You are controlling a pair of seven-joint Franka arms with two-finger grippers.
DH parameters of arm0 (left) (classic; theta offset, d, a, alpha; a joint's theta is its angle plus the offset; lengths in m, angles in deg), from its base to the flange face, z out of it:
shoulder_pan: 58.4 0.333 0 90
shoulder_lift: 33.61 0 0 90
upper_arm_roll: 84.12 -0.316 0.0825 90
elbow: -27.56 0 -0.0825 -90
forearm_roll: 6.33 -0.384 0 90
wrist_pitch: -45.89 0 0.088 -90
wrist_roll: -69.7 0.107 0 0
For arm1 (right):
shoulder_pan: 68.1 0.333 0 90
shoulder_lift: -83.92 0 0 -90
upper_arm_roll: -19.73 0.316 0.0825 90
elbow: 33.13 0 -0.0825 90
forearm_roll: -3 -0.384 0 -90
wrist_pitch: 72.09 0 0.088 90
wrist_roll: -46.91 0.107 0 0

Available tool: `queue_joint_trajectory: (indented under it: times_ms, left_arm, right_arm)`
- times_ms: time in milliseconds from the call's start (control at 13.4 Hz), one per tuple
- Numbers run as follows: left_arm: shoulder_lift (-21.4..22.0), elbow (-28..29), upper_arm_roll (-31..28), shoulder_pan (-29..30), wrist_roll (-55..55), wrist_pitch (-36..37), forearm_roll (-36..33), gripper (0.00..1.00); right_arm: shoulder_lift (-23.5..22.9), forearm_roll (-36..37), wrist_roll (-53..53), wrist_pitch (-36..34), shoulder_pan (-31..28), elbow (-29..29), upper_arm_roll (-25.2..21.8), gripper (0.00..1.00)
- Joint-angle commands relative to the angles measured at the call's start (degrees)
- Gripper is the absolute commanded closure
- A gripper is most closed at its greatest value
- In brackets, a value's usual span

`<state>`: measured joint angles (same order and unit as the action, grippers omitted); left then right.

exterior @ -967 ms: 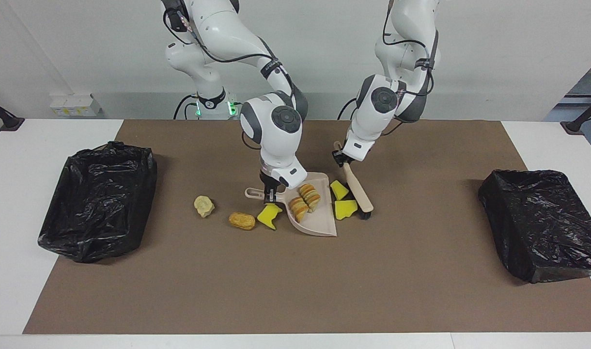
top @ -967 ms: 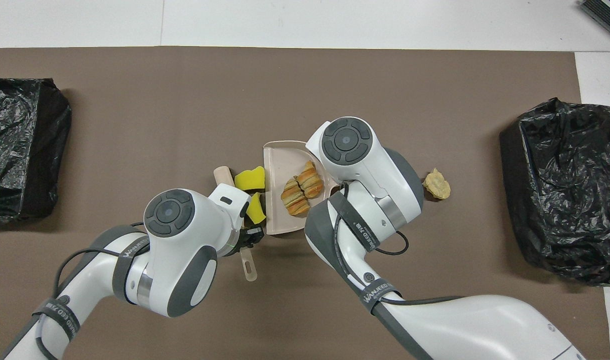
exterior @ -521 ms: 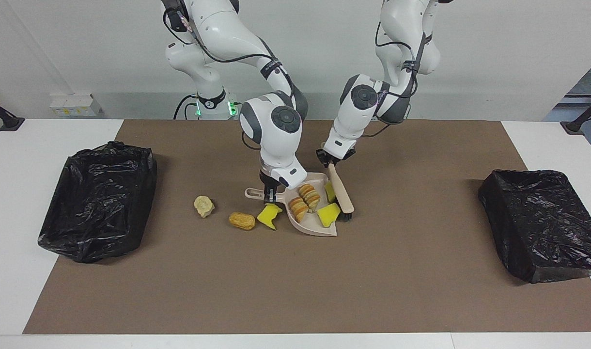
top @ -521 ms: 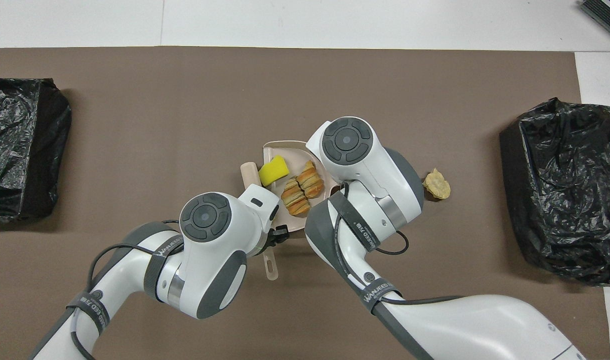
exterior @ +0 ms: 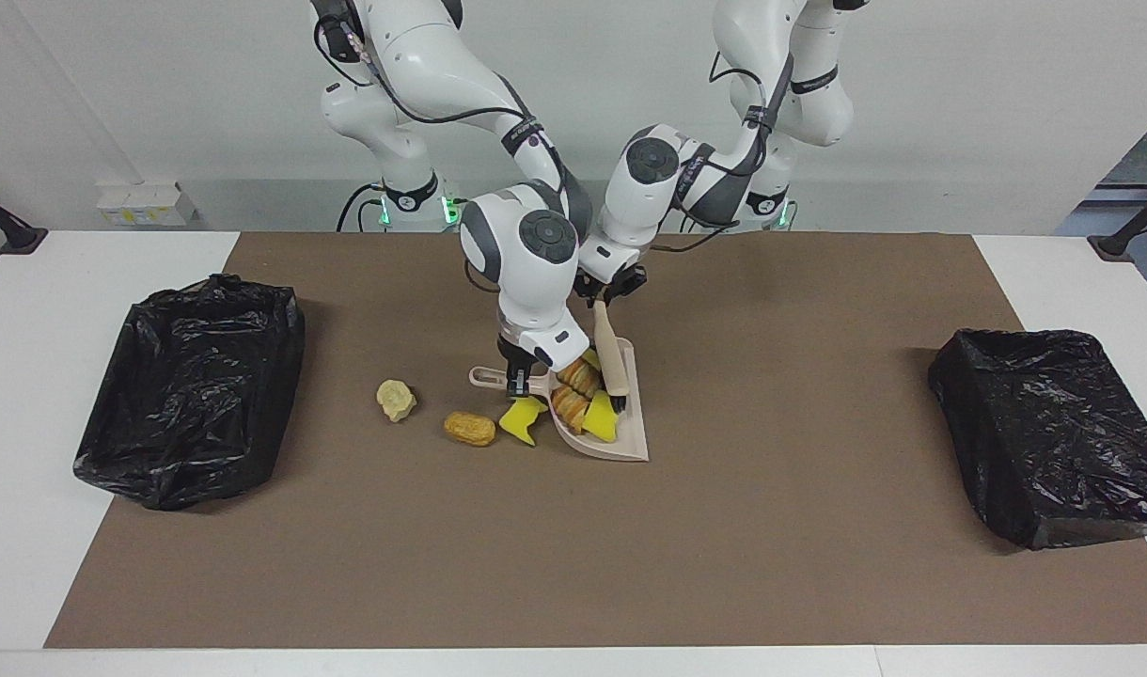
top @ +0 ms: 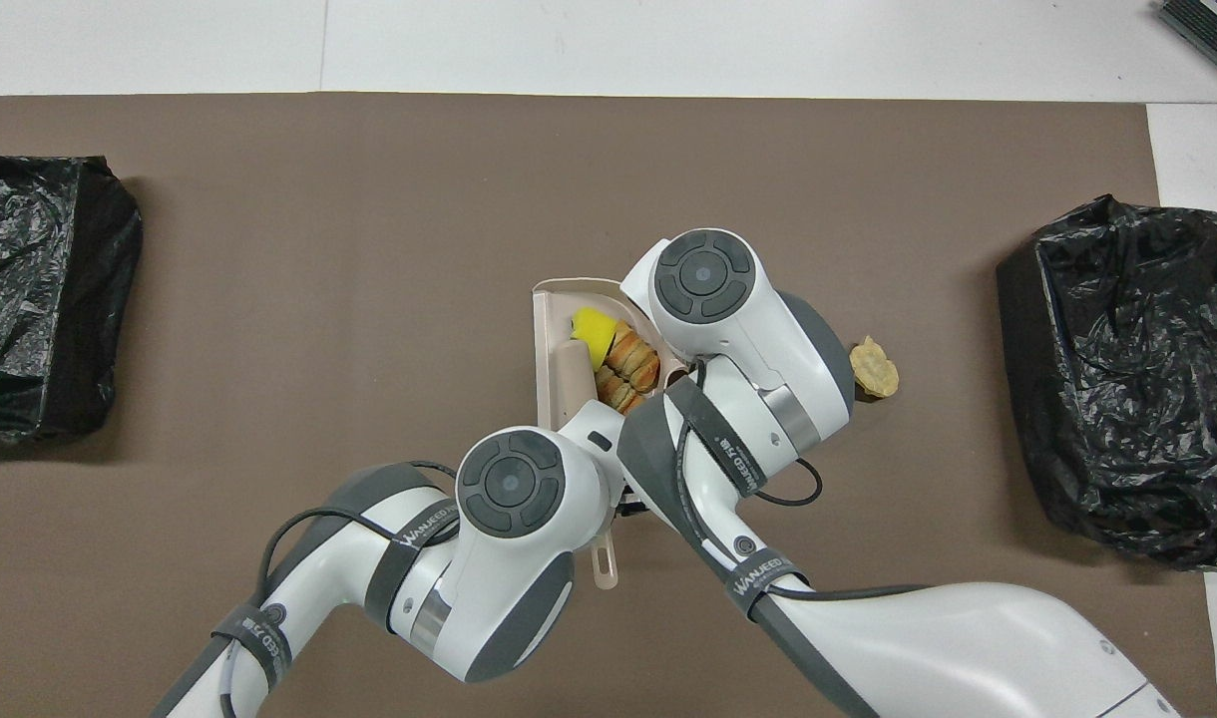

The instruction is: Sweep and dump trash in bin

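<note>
**Brush in the Pan, Three Scraps Still Out on the Mat**

The left end effector [exterior: 608,293] was clamped shut on the handle of the brush [exterior: 611,357], whose bristle end sat inside the dustpan [exterior: 632,442] against the trash gathered there: two striped bread pieces [exterior: 572,395] and a yellow sponge chunk [exterior: 600,419], all pressed together. The right end effector [exterior: 520,374] was closed on the dustpan's handle [exterior: 484,377], holding the pan on the brown mat [exterior: 724,545].

Just beside the pan, toward the right arm's end of the bench [exterior: 28,527], lay another yellow chunk [exterior: 522,419], then a golden-brown piece [exterior: 470,429], then a pale lump [exterior: 396,400], each apart from the next. Open mat ran from there to the black-lined bin [exterior: 193,385], and wider open mat lay between the pan's mouth and the other bin [exterior: 1053,432] at the left arm's end.

"WANJEED" could be read on the arm straps [top: 424,524] from overhead. That view hid the yellow chunk and golden-brown piece under the right arm; only the pale lump [top: 873,367] showed.
</note>
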<state>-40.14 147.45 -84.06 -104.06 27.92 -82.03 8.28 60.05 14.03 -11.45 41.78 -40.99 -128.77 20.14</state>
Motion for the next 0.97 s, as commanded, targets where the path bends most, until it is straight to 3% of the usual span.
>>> queue_joint_trajectory:
  times_ms: [0,372,892]
  left_arm:
    - [0.55,-3.95,-0.5,-0.23,-1.97,4.93,0.33,1.0]
    - [3.27,-4.23,-0.58,-0.22,-4.61,15.84,0.33,1.0]
    - [6.17,-3.08,-0.58,-0.22,-8.04,17.53,0.33,1.0]
  right_arm:
    - [0.58,0.75,-0.17,1.09,-0.83,-1.13,0.56,1.0]
    - [0.58,0.75,-0.43,0.74,-1.0,-0.95,0.56,1.0]
    - [0.93,0.75,-1.4,-0.14,-1.09,-1.13,0.47,1.0]
